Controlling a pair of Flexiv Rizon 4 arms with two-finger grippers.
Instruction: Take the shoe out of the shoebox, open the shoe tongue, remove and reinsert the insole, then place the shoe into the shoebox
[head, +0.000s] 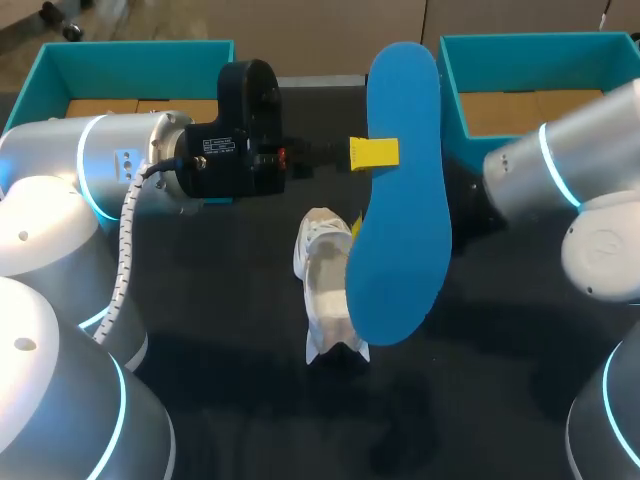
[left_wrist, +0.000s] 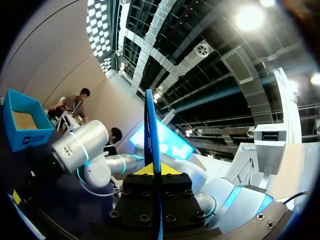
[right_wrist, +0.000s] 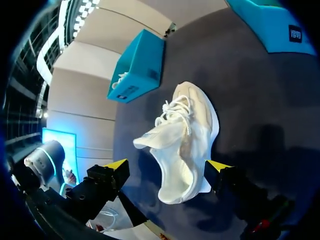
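A dark worktop (head: 220, 400) is seen under both arms. Near its middle a white shoe (head: 322, 285) lies on its sole, opening upward. In the right wrist view its heel end sits between the spread, released fingers of the right hand (right_wrist: 167, 167). One yellow tip is just beside the shoe's side and the other stands apart from it. Above the shoe a blue insole (head: 400, 200) is held in the air, partly covering it from the head camera. The insole is clamped edge-on between the yellow tips of the left hand (head: 375, 152). At the far corners two teal boxes stand open: in the left shoebox (head: 130, 55) something white is seen, and in the right shoebox (head: 530, 45) only a brown cardboard floor. A dark label (left_wrist: 37, 140) is borne on the right shoebox's side, its print reading "得物".
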